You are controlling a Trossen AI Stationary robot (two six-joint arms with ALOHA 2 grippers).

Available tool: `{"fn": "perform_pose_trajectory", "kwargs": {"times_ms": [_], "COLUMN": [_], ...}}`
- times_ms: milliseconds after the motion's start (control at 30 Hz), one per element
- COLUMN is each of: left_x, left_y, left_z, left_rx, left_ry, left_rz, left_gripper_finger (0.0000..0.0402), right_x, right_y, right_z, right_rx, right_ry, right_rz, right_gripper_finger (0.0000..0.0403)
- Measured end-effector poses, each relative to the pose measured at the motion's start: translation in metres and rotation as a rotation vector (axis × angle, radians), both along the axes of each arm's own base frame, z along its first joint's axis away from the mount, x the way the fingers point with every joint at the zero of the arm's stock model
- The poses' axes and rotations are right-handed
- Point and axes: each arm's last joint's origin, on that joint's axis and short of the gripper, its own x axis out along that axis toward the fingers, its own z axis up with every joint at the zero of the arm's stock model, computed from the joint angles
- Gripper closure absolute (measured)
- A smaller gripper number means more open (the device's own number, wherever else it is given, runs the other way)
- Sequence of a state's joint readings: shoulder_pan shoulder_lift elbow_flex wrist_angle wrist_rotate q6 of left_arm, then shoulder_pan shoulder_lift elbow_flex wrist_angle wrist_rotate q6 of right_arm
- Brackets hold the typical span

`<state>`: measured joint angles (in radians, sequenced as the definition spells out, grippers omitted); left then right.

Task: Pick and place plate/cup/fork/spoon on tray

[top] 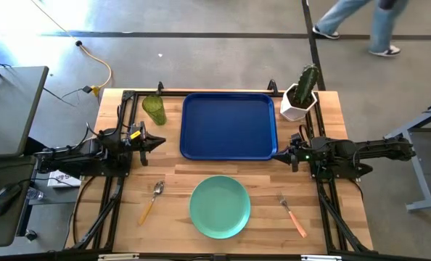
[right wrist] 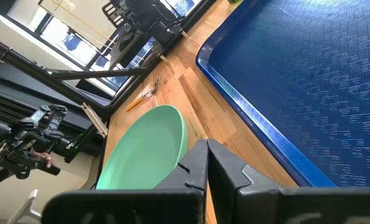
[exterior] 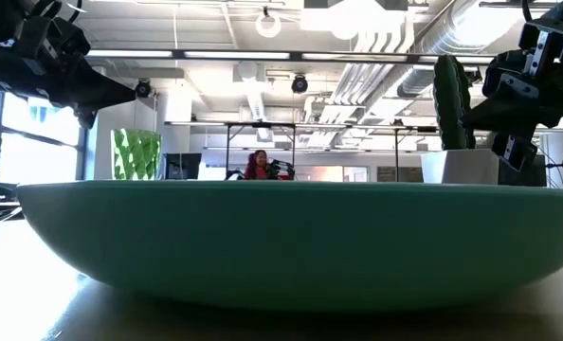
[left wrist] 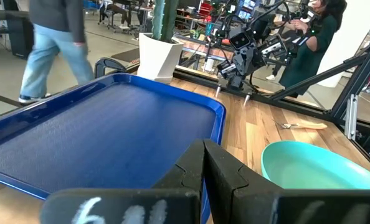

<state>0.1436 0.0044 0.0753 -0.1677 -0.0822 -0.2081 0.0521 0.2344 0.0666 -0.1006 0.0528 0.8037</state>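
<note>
While both claws rest closed | left gripper (top: 159,142), right gripper (top: 278,154) flank tray (top: 228,125)

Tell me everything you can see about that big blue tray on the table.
The tray is a large dark-blue rectangle with rounded corners and a low raised rim. It looks like plastic, with a fine textured floor that shows in the wrist views. It lies flat on the wooden table, toward the far edge, between the two arms. Nothing sits in it. The cup stands to its left, the white cactus pot near its right corner, and the plate in front, apart from it.
</note>
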Motion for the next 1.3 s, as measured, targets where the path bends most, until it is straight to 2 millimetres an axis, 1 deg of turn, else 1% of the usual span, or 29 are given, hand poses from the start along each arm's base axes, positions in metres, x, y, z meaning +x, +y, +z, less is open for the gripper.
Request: {"fn": "perform_pose_trajectory", "kwargs": {"times_ms": [367,500,700,967,1300], "left_x": [0.0000,0.0000,-0.0001,0.0000,0.0001], "left_y": [0.0000,0.0001,0.0004,0.0004,0.0004], "left_z": [0.0000,0.0001,0.0002,0.0016,0.0006], "left_rx": [-0.005,-0.048,-0.056,-0.180,-0.182], "left_ry": [-0.001,-0.011,-0.015,-0.059,-0.048], "left_rz": [0.000,0.010,0.021,0.032,0.033], "left_gripper_finger": [0.0401,0.0401,0.0401,0.0401,0.0400], "right_x": [0.0000,0.0000,0.0000,0.0000,-0.0006], "right_y": [0.0000,0.0000,0.0000,0.0000,0.0000], "right_z": [0.0000,0.0000,0.0000,0.0000,-0.0023], "right_rx": [0.000,0.000,0.000,0.000,0.004], "right_ry": [0.000,0.000,0.000,0.000,0.024], "right_rz": [0.000,0.000,0.000,0.000,-0.002], "right_gripper_finger": [0.0402,0.0402,0.0402,0.0402,0.0402]}}
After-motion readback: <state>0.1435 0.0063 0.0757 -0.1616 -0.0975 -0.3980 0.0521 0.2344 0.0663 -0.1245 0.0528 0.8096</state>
